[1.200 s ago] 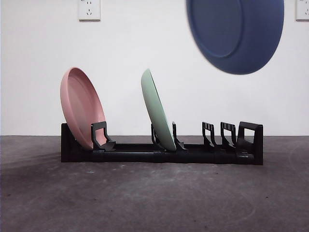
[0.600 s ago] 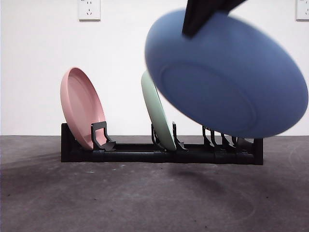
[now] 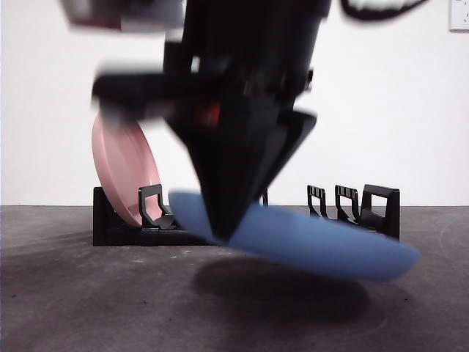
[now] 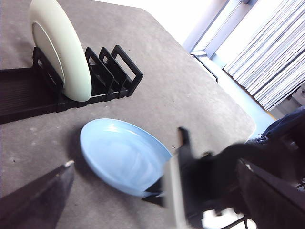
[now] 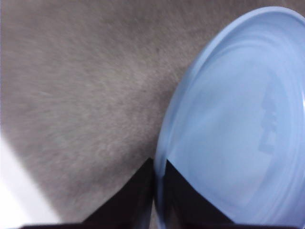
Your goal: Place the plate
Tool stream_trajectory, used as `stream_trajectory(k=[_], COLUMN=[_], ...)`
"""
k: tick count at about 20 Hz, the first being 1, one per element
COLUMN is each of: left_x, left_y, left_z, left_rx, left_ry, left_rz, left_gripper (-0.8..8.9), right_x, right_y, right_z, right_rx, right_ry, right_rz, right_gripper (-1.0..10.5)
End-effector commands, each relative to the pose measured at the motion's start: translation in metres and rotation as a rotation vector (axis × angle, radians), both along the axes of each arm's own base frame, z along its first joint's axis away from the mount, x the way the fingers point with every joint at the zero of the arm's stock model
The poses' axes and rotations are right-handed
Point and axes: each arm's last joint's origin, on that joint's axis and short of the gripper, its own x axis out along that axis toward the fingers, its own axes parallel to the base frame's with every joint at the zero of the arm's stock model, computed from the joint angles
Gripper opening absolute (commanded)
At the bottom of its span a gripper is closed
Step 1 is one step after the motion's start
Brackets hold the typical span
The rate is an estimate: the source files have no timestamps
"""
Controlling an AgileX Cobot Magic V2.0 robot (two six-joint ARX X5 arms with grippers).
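My right gripper [image 3: 227, 229] is shut on the rim of the blue plate [image 3: 315, 242] and holds it nearly flat, tilted a little, just above the table in front of the black rack [image 3: 374, 213]. The right wrist view shows the gripper [image 5: 159, 188] pinching the plate's edge [image 5: 238, 124]. The left wrist view shows the blue plate [image 4: 119, 152] face up in front of the rack [image 4: 112, 64]. My left gripper [image 4: 155, 164] is open, empty and apart from the plate.
A pink plate [image 3: 121, 165] stands at the rack's left end. A pale green plate [image 4: 59, 47] stands in a middle slot, hidden by the arm in the front view. The rack's right slots [image 3: 322, 202] hold nothing. The table edge [image 4: 224, 95] runs behind the rack.
The right arm has come down into the front view. The blue plate dropped from high and steeply tilted to low and nearly flat in front of the rack.
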Motion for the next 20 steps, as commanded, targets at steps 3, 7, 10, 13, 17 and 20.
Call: stream_trajectory(k=[3, 7, 10, 13, 17, 20], left_x=[0.000, -0.001, -0.001, -0.001, 0.000, 0.002], left_y=[-0.001, -0.001, -0.001, -0.001, -0.002, -0.002], left_z=[0.006, 0.006, 0.006, 0.006, 0.006, 0.005], left_rx=[0.000, 0.001, 0.001, 0.001, 0.001, 0.004], left_ry=[-0.035, -0.037, -0.038, -0.038, -0.036, -0.028], left_rz=[-0.015, -0.022, -0.022, -0.025, -0.027, -0.027], left_gripper=[5.62, 5.62, 5.62, 5.62, 5.62, 5.62], right_x=[-0.002, 0.000, 0.000, -0.001, 0.003, 0.012], right_y=[0.016, 0.020, 0.020, 0.020, 0.011, -0.007], right_z=[-0.024, -0.027, -0.027, -0.026, -0.004, 0.027], right_rx=[-0.031, -0.008, -0.003, 0.024, 0.139, 0.255], right_ry=[0.015, 0.010, 0.012, 0.056, 0.146, 0.159], right_rz=[-0.002, -0.001, -0.015, -0.030, -0.042, -0.066], right_gripper=[0.1, 0.1, 0.6, 3.8, 5.1, 5.1])
